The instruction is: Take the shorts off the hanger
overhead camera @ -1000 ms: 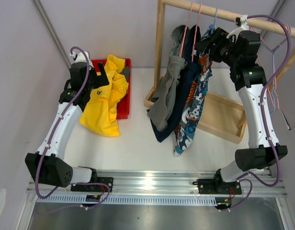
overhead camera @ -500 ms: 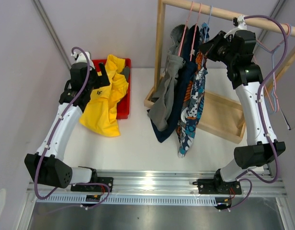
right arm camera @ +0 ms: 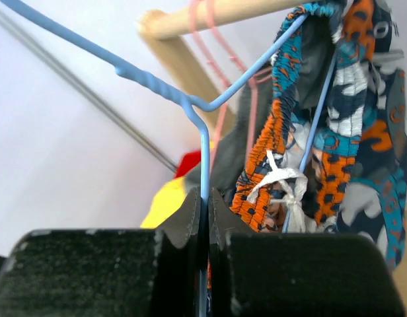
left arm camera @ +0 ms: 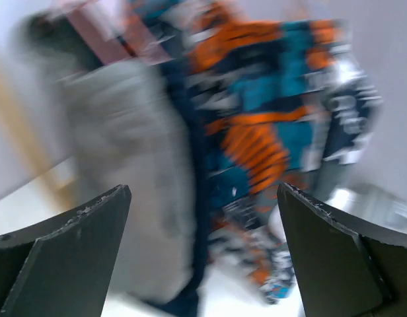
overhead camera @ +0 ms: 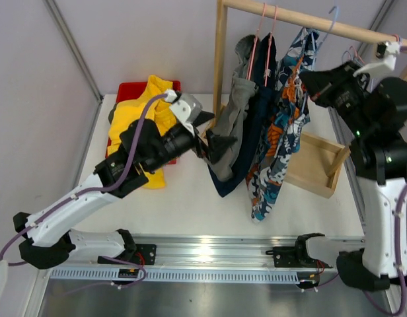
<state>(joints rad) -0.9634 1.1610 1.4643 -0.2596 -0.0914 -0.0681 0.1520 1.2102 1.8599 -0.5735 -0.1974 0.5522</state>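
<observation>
Meanwhile yellow shorts [overhead camera: 134, 122] in red bin [overhead camera: 127, 88]; L pincer [overhead camera: 215, 131] agape, R pincer [right arm camera: 203, 199] tight on blue hanger [right arm camera: 204, 148].

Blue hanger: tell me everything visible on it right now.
The blue hanger is thin wire with a twisted neck, tilted. The right gripper is shut on one strand just below the twist. The printed shorts, blue, orange and white, hang on it by their gathered waistband. Whether its hook touches the wooden rod is unclear.
</observation>
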